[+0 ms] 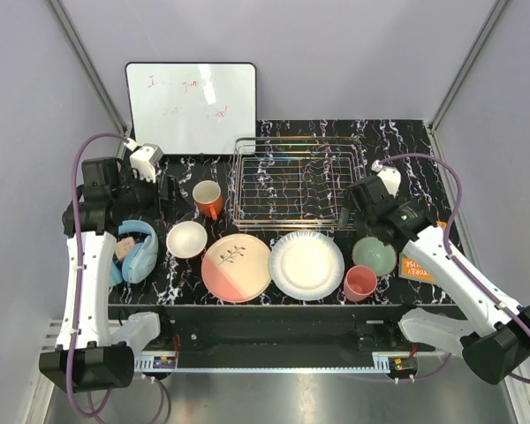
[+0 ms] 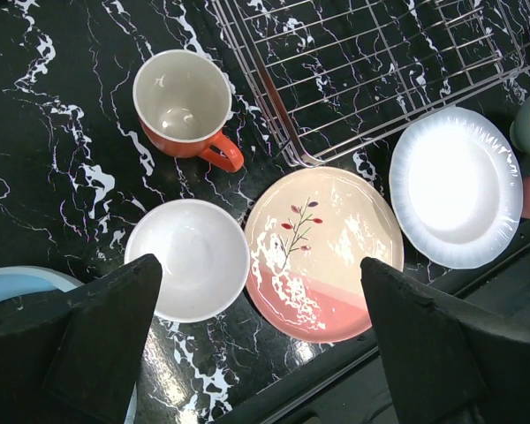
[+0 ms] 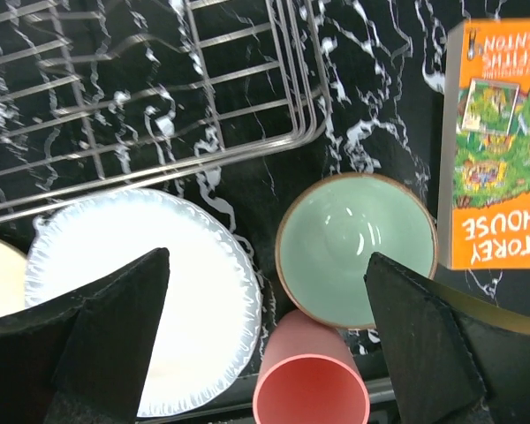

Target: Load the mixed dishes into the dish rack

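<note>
The black, white-veined marble-pattern table carries everything. At its back left leans a white rectangular whiteboard with faint red writing that is too small to read. Beside it, at the back centre, sits the rectangular silver wire-grid dish rack.

All the dishes but the orange mug lie on the table in front of the rack. The round white fluted-rim plate and the round pink-and-cream plate with a twig drawing lie flat side by side, just before the rack's front edge. The white bowl stands left of the twig plate. The mint-green bowl stands right of the white plate.

Blue headphones lie at the far left, and an orange book at the far right. The orange mug stands upright by the rack's left side. The pink cup is right up against the green bowl.

The left gripper hovers above the white bowl and twig plate, jaws spread wide and holding nothing. The right gripper hangs over the green bowl and white plate, equally wide and empty.
</note>
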Robot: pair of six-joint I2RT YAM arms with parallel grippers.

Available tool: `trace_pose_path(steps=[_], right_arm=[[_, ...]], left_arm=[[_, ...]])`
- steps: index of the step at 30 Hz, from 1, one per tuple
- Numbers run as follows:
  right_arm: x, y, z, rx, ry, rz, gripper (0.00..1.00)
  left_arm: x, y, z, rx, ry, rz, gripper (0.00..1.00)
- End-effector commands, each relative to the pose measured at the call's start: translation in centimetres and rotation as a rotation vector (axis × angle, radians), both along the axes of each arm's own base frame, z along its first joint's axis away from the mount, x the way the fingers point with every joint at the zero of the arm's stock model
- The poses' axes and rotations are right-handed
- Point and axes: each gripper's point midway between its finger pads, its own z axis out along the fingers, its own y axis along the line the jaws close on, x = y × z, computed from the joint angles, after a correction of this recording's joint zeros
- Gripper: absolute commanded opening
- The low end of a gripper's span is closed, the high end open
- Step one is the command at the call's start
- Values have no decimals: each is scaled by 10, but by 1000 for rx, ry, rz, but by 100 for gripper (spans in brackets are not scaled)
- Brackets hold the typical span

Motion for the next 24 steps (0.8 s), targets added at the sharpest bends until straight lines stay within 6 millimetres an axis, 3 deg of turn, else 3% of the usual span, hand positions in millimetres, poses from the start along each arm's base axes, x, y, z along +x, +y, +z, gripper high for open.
trace_pose_path(steps=[1,5,8,12,16,20,24], right_arm=[[-14,-7,-18,32,32,-94,100],[-37,-14,-47,93,109,-235,100],[-47,-6,-59,163,156,-264,100],[-57,-6,-57,187,183,-267,100],[-73,-34,-46,114,160,-348,100],[-85,-46,-48,128,160,-475,99],[-84,-54,-46,173,114,-627,97]], left_arm=[[4,-5,15,-50,-40,-13,99],[5,-5,16,-58,-40,-15,99],[7,-2,17,-64,-40,-7,99],[6,-1,20,-65,-56,-9,99],[7,0,16,-61,-55,-11,99],[8,-1,12,-79,-40,-16,99],[8,-2,14,-82,-45,-25,99]])
